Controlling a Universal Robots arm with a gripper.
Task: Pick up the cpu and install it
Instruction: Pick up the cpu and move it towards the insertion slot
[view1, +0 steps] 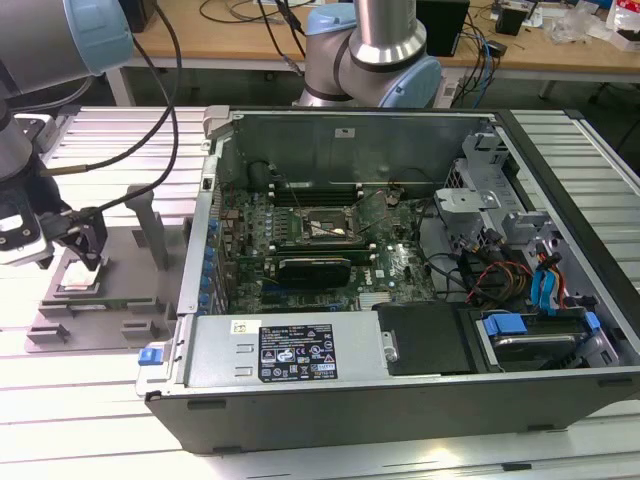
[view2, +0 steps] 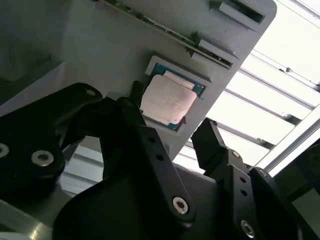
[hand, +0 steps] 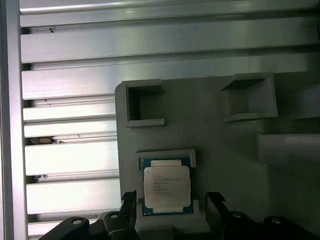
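Fingers (hand: 128, 206) spread apart, gripping nothing, one tip on each side of the cpu (hand: 166, 186); whether they touch it cannot be told | cpu lies flat, silver top up, in a square pocket of the grey fixture plate (hand: 220, 150) | plate rests on the slatted surface (view1: 90, 400), to the exterior view's left of the open computer case (view1: 300, 350)

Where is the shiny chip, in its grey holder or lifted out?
In its holder: the cpu lies flat in the fixture plate's recess, the open gripper straddling it.
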